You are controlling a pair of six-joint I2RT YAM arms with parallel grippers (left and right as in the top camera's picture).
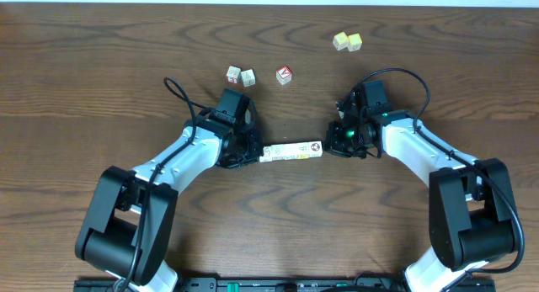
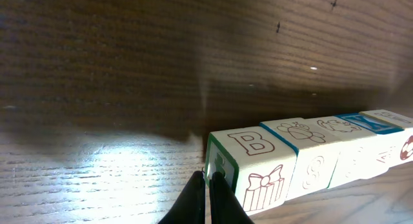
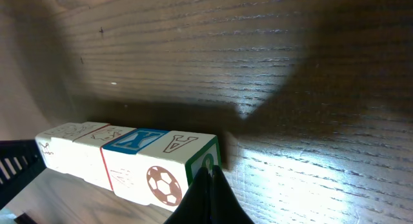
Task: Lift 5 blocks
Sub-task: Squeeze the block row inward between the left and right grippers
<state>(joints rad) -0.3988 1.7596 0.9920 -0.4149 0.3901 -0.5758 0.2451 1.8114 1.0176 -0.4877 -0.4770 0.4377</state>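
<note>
Several cream-white blocks (image 1: 290, 151) lie end to end in one straight row at the table's middle. My left gripper (image 1: 257, 153) is shut, and its tips press on the row's left end. My right gripper (image 1: 328, 147) is shut against the right end. In the left wrist view the left gripper (image 2: 208, 175) touches the green-edged end face of the blocks (image 2: 310, 153), beside the "B" cube. In the right wrist view the right gripper (image 3: 208, 169) touches the end face of the blocks (image 3: 129, 159), beside the football print. I cannot tell whether the row rests on the wood.
Behind the left arm stand two cream cubes (image 1: 233, 74) (image 1: 248, 76) and a red-topped cube (image 1: 284, 74). Two yellow-green cubes (image 1: 347, 42) sit at the far right back. The table (image 1: 101, 65) is dark wood.
</note>
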